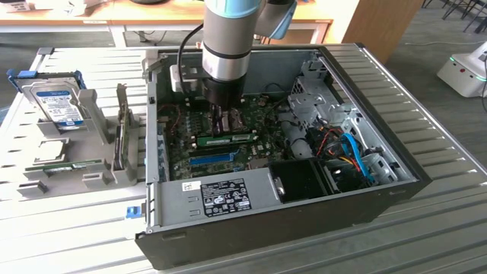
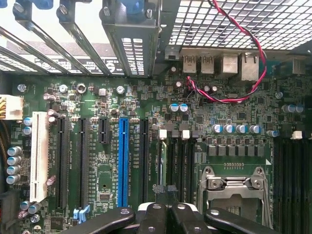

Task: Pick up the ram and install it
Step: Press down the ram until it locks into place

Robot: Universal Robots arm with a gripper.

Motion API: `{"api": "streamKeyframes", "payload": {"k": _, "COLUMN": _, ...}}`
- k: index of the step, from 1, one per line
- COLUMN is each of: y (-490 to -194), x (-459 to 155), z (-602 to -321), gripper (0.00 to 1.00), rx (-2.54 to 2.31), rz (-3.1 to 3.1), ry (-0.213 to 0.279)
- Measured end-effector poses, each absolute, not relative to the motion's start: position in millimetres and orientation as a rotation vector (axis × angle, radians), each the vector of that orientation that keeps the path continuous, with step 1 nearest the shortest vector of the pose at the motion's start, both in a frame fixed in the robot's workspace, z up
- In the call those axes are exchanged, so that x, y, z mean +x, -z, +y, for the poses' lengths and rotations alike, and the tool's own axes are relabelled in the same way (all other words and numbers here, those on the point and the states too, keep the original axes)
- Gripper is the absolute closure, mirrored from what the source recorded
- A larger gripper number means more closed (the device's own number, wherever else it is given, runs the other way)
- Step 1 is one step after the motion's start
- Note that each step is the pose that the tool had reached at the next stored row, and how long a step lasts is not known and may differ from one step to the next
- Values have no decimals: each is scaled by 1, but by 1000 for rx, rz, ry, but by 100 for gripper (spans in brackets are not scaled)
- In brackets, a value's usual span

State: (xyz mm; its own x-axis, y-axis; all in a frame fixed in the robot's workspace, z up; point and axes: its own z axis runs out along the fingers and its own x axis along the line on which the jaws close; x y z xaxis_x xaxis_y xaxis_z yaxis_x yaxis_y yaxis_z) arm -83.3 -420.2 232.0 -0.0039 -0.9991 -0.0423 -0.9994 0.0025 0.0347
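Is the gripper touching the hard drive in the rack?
Apart. The exterior view shows the gripper inside the computer case, while the hard drive stands outside in the rack.

green ram (image 1: 225,138); blue slot (image 2: 123,156); black tool (image 2: 168,214)

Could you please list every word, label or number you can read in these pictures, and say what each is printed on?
None can be read.
Hard drive: blue-and-white label, print blurred.
Power supply label: text and symbols too small.
Motherboard: white markings beside the blue slot, too small.
Ram: white label, illegible.
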Motion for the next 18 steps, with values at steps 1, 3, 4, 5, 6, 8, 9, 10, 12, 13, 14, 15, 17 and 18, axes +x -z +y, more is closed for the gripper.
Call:
{"api": "streamKeyframes", "payload": {"k": 1, "y": -231, "x": -83, "z": -420, "gripper": 89, "rx": -2213, "rz": 2220, "ry": -86}}
{"api": "streamKeyframes", "payload": {"k": 3, "y": -229, "x": -83, "z": -420, "gripper": 89, "rx": -2213, "rz": 2220, "ry": -85}}
{"api": "streamKeyframes", "payload": {"k": 4, "y": -229, "x": -83, "z": -420, "gripper": 89, "rx": -2213, "rz": 2220, "ry": -86}}
{"api": "streamKeyframes", "payload": {"k": 5, "y": -229, "x": -83, "z": -420, "gripper": 89, "rx": -2213, "rz": 2220, "ry": -85}}
{"api": "streamKeyframes", "payload": {"k": 6, "y": -228, "x": -83, "z": -420, "gripper": 89, "rx": -2213, "rz": 2220, "ry": -86}}
{"api": "streamKeyframes", "payload": {"k": 8, "y": -228, "x": -83, "z": -420, "gripper": 89, "rx": -2213, "rz": 2220, "ry": -86}}
{"api": "streamKeyframes", "payload": {"k": 9, "y": -228, "x": -83, "z": -420, "gripper": 89, "rx": -2213, "rz": 2220, "ry": -86}}
{"api": "streamKeyframes", "payload": {"k": 10, "y": -227, "x": -83, "z": -420, "gripper": 89, "rx": -2213, "rz": 2220, "ry": -86}}
{"api": "streamKeyframes", "payload": {"k": 12, "y": -227, "x": -83, "z": -420, "gripper": 89, "rx": -2213, "rz": 2220, "ry": -85}}
{"api": "streamKeyframes", "payload": {"k": 13, "y": -227, "x": -83, "z": -420, "gripper": 89, "rx": -2213, "rz": 2220, "ry": -86}}
{"api": "streamKeyframes", "payload": {"k": 14, "y": -226, "x": -83, "z": -420, "gripper": 89, "rx": -2213, "rz": 2220, "ry": -86}}
{"api": "streamKeyframes", "payload": {"k": 15, "y": -226, "x": -83, "z": -420, "gripper": 89, "rx": -2213, "rz": 2220, "ry": -85}}
{"api": "streamKeyframes", "payload": {"k": 17, "y": -226, "x": -83, "z": -420, "gripper": 89, "rx": -2213, "rz": 2220, "ry": -85}}
{"api": "streamKeyframes", "payload": {"k": 18, "y": -226, "x": -83, "z": -420, "gripper": 89, "rx": -2213, "rz": 2220, "ry": -85}}
